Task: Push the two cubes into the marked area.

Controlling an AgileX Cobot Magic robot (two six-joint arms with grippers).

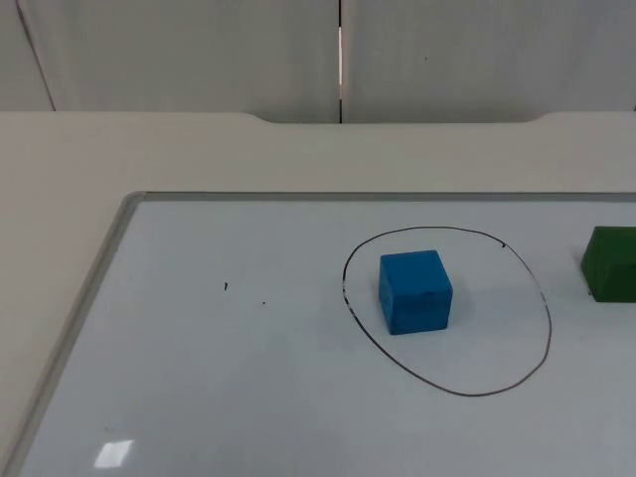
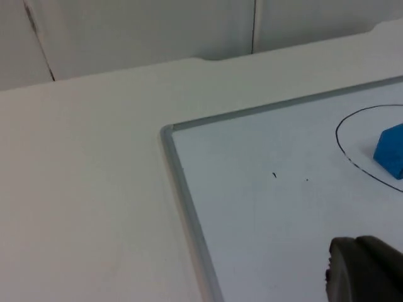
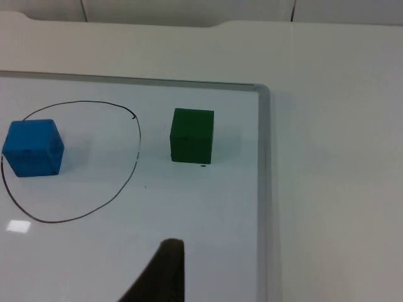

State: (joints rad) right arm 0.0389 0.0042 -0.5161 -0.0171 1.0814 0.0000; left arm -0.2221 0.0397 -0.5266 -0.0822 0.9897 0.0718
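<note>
A blue cube (image 1: 414, 290) sits inside the black hand-drawn oval (image 1: 549, 328) on the whiteboard, near the oval's left side. A green cube (image 1: 609, 262) stands outside the oval, a short way to its right, cut by the picture's edge. In the right wrist view the green cube (image 3: 192, 135) lies between the oval (image 3: 137, 145) and the board's frame, with my right gripper (image 3: 160, 277) held back from it, touching nothing. My left gripper (image 2: 362, 270) hovers over the board's left part, well away from the blue cube (image 2: 391, 151).
The whiteboard's grey metal frame (image 1: 99, 268) runs along its left and far sides, and its right side (image 3: 261, 157) passes close to the green cube. Bare white table top (image 1: 298, 154) surrounds the board up to the grey partition wall (image 1: 199, 50). Small ink specks (image 1: 226, 287) mark the board.
</note>
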